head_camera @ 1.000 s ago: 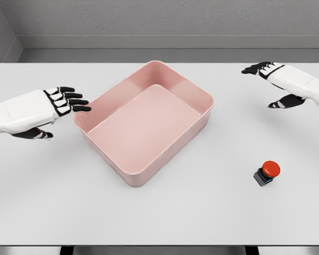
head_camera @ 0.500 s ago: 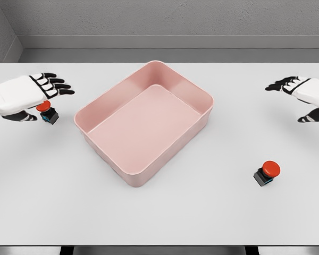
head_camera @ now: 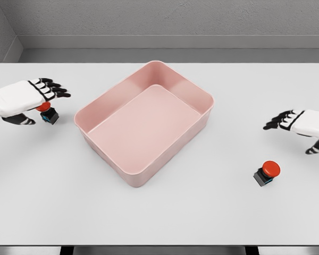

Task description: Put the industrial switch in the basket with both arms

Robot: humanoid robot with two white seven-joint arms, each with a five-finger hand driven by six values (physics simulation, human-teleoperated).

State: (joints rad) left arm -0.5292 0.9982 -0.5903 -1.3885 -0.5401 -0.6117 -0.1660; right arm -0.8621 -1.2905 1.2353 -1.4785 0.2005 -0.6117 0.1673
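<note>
Two industrial switches lie on the white table, each a red mushroom button on a small black-and-blue base. One switch (head_camera: 48, 113) sits at the left, partly under my left hand (head_camera: 40, 98), whose fingers are spread over it without gripping. The other switch (head_camera: 267, 173) stands at the front right. My right hand (head_camera: 290, 125) hovers open a little above and to the right of it. The pink basket (head_camera: 199, 90) stands in the middle, with nothing inside.
The table's (head_camera: 159, 218) front edge runs along the bottom of the view. A grey wall stands behind the far edge.
My right hand has come down and toward the right-hand switch. My left hand drew back left from the basket rim, uncovering the left switch, and now sits lower over it.
</note>
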